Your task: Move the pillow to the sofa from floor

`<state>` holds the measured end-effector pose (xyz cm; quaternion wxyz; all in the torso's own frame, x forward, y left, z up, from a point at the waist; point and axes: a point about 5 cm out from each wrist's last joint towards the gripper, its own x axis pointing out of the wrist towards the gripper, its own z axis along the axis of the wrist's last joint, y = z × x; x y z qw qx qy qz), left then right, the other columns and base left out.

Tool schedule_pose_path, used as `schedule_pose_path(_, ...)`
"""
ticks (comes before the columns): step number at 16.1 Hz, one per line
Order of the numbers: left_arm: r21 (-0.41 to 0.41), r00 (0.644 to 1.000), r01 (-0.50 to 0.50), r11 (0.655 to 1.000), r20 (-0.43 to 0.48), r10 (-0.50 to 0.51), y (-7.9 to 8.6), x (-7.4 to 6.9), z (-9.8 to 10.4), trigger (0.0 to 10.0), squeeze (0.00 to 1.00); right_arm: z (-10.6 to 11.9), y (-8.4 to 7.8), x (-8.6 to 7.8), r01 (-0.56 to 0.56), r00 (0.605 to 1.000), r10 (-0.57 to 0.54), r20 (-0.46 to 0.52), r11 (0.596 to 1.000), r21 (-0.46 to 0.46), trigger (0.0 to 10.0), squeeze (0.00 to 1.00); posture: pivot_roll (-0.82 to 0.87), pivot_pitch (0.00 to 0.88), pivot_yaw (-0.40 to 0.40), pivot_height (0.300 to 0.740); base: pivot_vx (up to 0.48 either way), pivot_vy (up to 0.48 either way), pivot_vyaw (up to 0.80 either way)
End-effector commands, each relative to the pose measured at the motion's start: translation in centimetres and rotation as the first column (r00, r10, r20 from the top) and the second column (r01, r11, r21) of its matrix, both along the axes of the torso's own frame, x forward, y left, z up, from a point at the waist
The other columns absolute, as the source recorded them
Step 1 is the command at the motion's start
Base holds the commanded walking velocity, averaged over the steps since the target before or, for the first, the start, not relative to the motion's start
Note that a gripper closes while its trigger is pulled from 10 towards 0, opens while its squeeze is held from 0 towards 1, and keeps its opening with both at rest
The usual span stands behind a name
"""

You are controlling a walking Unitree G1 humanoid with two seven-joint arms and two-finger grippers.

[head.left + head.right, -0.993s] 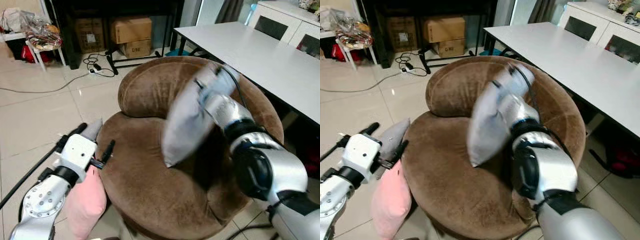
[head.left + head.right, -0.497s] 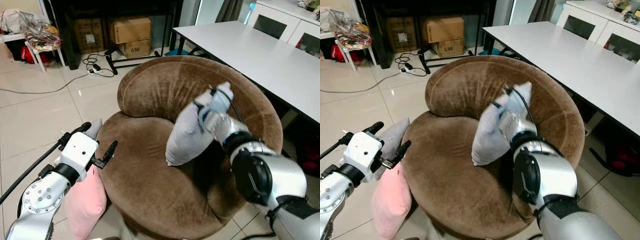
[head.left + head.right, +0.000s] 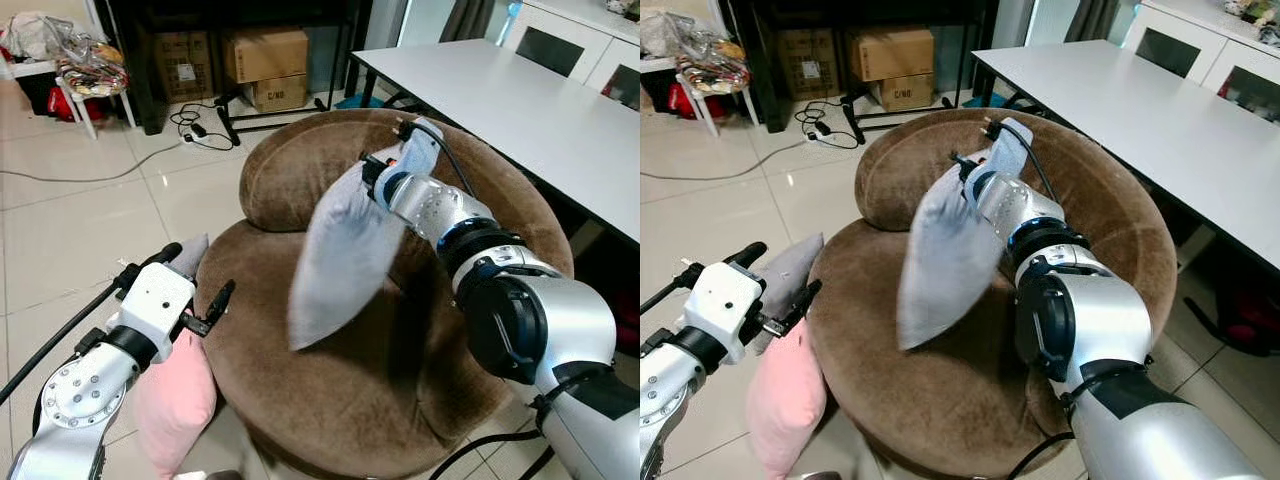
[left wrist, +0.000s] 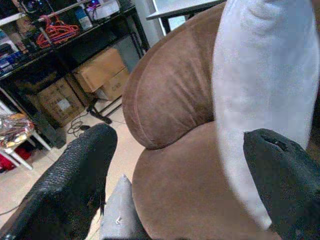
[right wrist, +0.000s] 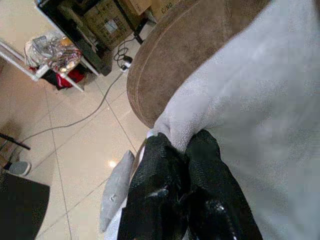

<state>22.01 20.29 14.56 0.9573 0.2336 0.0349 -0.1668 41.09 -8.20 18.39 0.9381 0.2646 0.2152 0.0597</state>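
A light grey pillow [image 3: 340, 250] hangs tilted over the seat of the round brown sofa [image 3: 300, 170], its lower corner just above the cushion. My right gripper [image 3: 385, 172] is up near the backrest, shut on the pillow's top corner; the right wrist view has both black fingers [image 5: 160, 180] pinching the cloth [image 5: 260, 100]. My left gripper [image 3: 190, 282] is open beside the sofa's left edge, holding nothing. In the left wrist view its spread fingers [image 4: 75, 175] frame the sofa [image 4: 165, 100] and the hanging pillow [image 4: 260, 90].
A pink pillow [image 3: 175, 395] and another grey pillow [image 3: 190, 255] lean against the sofa's left side on the tiled floor. A white table [image 3: 520, 100] stands close on the right. Cardboard boxes [image 3: 265, 55], cables [image 3: 195, 130] and a small cluttered stand [image 3: 90, 75] are at the back.
My right gripper has shifted left along the backrest at about the same height, and the grey pillow swings out leftward. The left arm has stayed put.
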Motion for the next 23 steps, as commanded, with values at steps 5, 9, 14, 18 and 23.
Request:
schedule_pose_path(5, 0.008, 1.0, 0.022, 1.0, -0.005, -0.022, -0.3, -0.1, 0.1, 10.0, 0.0, -1.0, -1.2, -0.1, 0.033, 0.999, -0.032, 0.018, 0.995, -0.092, 10.0, 0.0, 0.1, 0.0, -0.105, 0.74, 0.0, 0.0, 0.0)
schedule_pose_path(9, 0.014, 1.0, 0.016, 1.0, -0.003, -0.016, -0.3, -0.3, 0.1, 10.0, 0.0, -1.5, -2.1, -0.1, -0.003, 0.995, 0.03, 0.097, 0.964, -0.265, 10.0, 0.0, 0.12, 0.0, -0.121, 0.74, 0.0, 0.0, 0.0)
schedule_pose_path(14, 0.015, 1.0, 0.01, 1.0, -0.002, -0.01, -0.2, -0.6, 0.1, 10.0, 0.0, 1.3, -0.4, 0.2, -0.204, 0.939, 0.217, 0.265, 0.976, -0.078, 10.0, 0.0, 0.13, 0.0, -0.13, 0.74, 0.0, 0.0, 0.0)
schedule_pose_path(18, 0.018, 1.0, 0.017, 1.0, -0.007, -0.017, -0.2, -0.5, 0.1, 10.0, 0.0, 0.2, 0.1, 0.0, -0.221, 0.93, 0.288, 0.227, 0.934, -0.279, 10.0, 0.0, 0.12, 0.0, -0.118, 0.74, 0.0, 0.0, 0.0)
schedule_pose_path(23, 0.04, 1.0, 0.004, 0.999, 0.002, -0.004, 0.0, -0.3, 0.2, 10.0, 0.0, -0.8, 0.2, -0.2, -0.063, 0.915, 0.34, 0.216, 0.65, -0.757, 10.0, 0.0, 0.14, 0.0, -0.123, 0.74, 0.0, 0.0, 0.0)
